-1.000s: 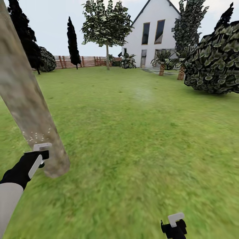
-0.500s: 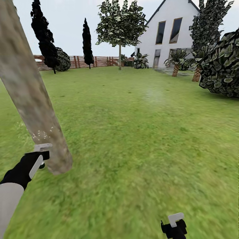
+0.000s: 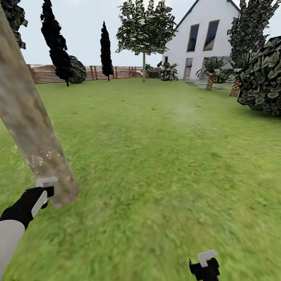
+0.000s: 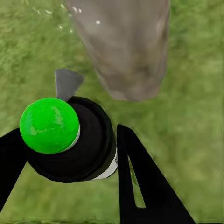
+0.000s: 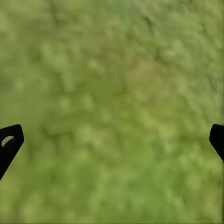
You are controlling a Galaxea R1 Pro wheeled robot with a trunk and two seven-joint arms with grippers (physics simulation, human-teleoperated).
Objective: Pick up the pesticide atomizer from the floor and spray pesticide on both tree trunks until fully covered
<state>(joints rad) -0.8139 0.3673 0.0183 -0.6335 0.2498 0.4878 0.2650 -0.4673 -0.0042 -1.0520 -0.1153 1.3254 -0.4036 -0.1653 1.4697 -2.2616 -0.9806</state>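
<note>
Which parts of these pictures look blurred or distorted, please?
Head view: near grass is smeared, and the tree trunk leans as if stretched by the lens. Left wrist view: trunk soft, atomizer sharp. Right wrist view: grass blurred throughout.

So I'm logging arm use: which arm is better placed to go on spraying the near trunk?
Left. The left gripper holds the pesticide atomizer right beside the tree trunk; the right gripper hangs open over bare grass.
</note>
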